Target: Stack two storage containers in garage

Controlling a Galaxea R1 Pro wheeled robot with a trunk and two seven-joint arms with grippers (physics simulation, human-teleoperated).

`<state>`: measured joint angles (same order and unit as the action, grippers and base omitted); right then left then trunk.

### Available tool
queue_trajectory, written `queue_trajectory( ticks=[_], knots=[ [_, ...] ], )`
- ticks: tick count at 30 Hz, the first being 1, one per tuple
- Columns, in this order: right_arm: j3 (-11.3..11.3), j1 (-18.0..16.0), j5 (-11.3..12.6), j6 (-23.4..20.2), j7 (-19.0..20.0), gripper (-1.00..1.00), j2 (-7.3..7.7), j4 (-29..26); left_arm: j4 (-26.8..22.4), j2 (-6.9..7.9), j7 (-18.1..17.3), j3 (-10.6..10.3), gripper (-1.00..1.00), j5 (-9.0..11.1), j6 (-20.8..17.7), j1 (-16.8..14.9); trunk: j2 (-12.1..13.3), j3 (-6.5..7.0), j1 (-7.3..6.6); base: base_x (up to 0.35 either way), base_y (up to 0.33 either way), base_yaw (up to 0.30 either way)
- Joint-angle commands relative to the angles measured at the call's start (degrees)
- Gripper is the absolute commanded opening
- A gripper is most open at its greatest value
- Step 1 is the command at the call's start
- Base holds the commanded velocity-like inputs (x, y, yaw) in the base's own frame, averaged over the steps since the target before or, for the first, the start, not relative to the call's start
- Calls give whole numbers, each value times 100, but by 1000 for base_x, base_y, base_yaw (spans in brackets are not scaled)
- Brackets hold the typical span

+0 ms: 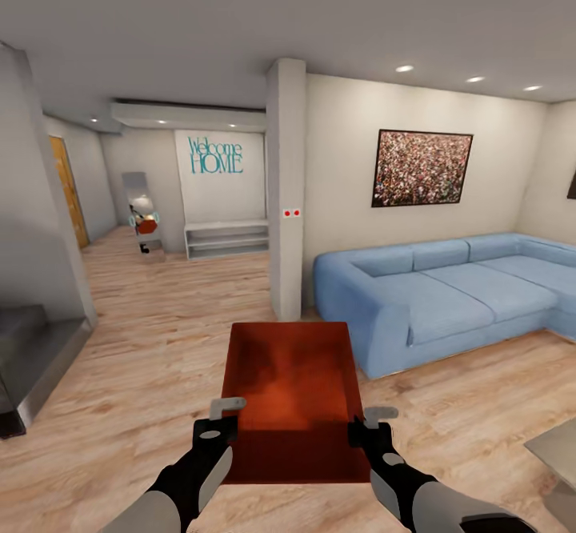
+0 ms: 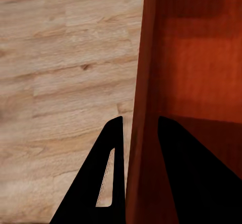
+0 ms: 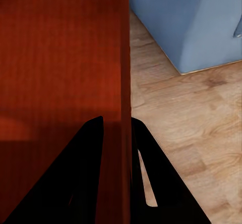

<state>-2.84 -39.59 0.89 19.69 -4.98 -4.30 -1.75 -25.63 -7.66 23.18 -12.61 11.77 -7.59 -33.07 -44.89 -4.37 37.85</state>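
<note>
I hold one red-orange storage container (image 1: 294, 393) level in front of me, above the light wood plank floor of the living room (image 1: 144, 357). My left gripper (image 1: 224, 421) is shut on its left wall (image 2: 138, 113), one finger inside and one outside. My right gripper (image 1: 370, 425) is shut on its right wall (image 3: 123, 82) the same way. The container's open inside looks empty.
A blue corner sofa (image 1: 448, 293) stands to the right, close to the container's far corner. A white pillar (image 1: 286, 189) rises straight ahead. A grey step (image 1: 32, 349) sits at the left, a grey table corner (image 1: 556, 453) at the lower right. A hallway with a white shelf (image 1: 226, 238) opens ahead on the left.
</note>
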Motion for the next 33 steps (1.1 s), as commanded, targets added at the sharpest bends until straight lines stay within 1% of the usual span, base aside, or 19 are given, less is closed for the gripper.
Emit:
queue_trajectory(
  ticks=[1, 33],
  knots=[
    [-7, -4, -10, 8, 6, -100, -27, 19, -89, -15, 46, -13, -100, -16, -23, -7, -8, -10, 2, 0, 0, 266],
    [-6, -4, -10, 1, 10, -100, -27, 17, -82, -7, 46, -13, -100, -16, -23, -7, -8, -10, 2, 0, 0, 266]
  ],
)
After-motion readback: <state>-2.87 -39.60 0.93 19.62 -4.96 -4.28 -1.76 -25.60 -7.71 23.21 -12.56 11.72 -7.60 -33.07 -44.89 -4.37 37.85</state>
